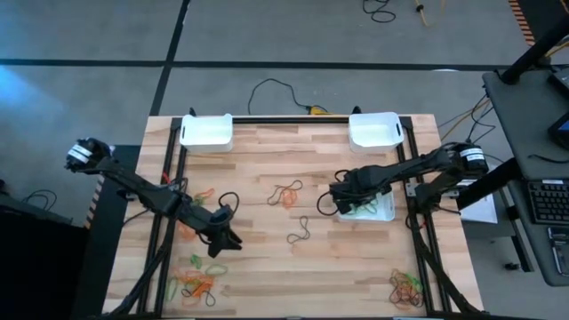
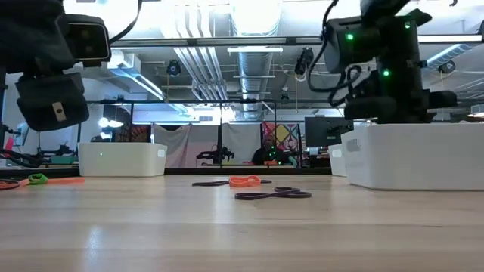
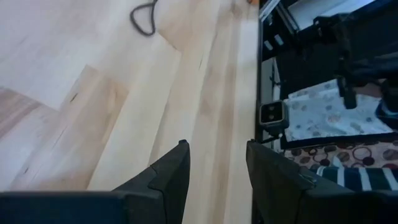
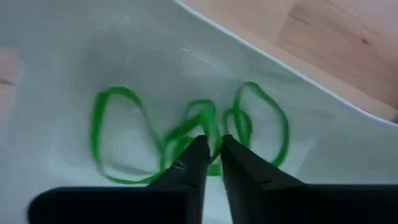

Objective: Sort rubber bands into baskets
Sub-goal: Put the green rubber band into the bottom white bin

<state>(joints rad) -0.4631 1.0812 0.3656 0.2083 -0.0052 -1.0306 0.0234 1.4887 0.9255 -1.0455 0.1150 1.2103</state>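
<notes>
Both arms angle inward; right tool (image 4: 210,149) in basket (image 4: 74,62).

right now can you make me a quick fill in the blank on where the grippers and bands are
1. The right gripper is down inside a basket holding bands coloured ____.
2. The left gripper hangs open over bare wood, holding ____.
3. Counting every white basket on the table, there are ____.
4. The basket the right gripper reaches into sits on the table's ____ side.

Missing words: green; nothing; three; right
</notes>
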